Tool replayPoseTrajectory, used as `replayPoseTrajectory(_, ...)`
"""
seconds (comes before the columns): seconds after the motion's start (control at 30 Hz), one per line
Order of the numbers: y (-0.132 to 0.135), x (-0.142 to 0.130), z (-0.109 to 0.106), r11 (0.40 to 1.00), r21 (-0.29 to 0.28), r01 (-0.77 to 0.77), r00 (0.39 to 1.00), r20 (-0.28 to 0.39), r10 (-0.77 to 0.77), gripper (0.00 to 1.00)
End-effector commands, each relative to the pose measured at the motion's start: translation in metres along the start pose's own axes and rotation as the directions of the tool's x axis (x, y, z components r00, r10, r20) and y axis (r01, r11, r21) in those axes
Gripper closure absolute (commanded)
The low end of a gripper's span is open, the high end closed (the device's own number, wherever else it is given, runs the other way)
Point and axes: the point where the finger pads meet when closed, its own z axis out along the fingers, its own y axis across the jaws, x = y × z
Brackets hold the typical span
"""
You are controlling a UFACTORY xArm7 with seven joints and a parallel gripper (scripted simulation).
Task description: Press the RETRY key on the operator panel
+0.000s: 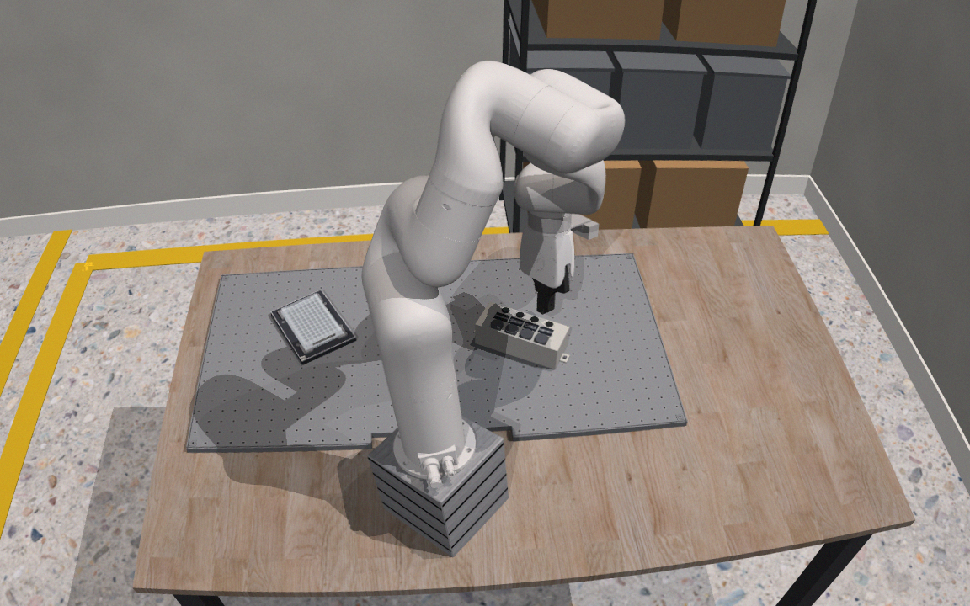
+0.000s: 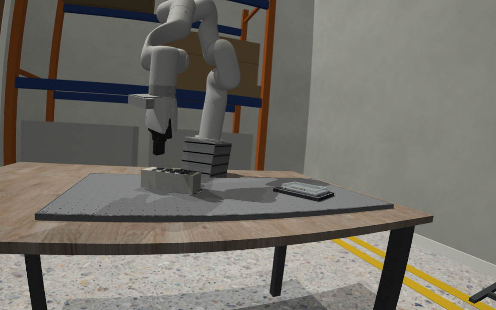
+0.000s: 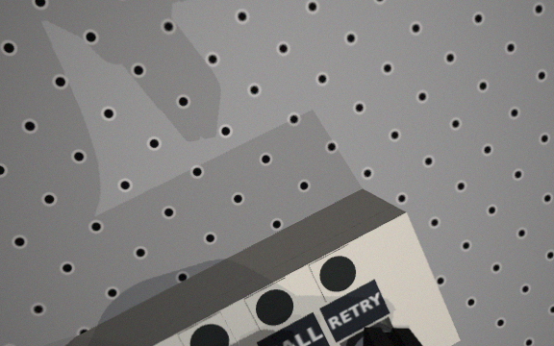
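The operator panel is a cream box with four dark keys, lying on the grey perforated mat. In the wrist view the RETRY label sits at the panel's end, with its round lamp dark above it. The neighbouring label reads "ALL", cut off at the frame edge. The other lamps in view are dark too. My gripper is shut and empty. It points straight down and hovers a short way above the RETRY end of the panel, not touching it.
A well plate on a black tray lies on the mat, away from the panel. The arm's base block stands at the mat's front edge. Shelving with boxes stands behind the table.
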Motion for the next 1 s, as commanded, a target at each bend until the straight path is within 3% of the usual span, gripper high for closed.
replayPoseTrajectory(0.0, -0.010, -0.013, -0.007, 0.991, 0.061, 0.122, 0.992, -0.048, -0.120, 1.00)
replayPoseTrajectory(0.23, -0.015, -0.031, -0.011, 0.943, 0.103, 0.317, 0.943, -0.139, -0.302, 1.00)
replayPoseTrajectory(0.5, -0.016, -0.046, -0.013, 0.882, 0.103, 0.460, 0.875, -0.218, -0.431, 1.00)
replayPoseTrajectory(0.97, -0.019, -0.045, -0.002, 0.882, 0.103, 0.460, 0.875, -0.218, -0.431, 1.00)
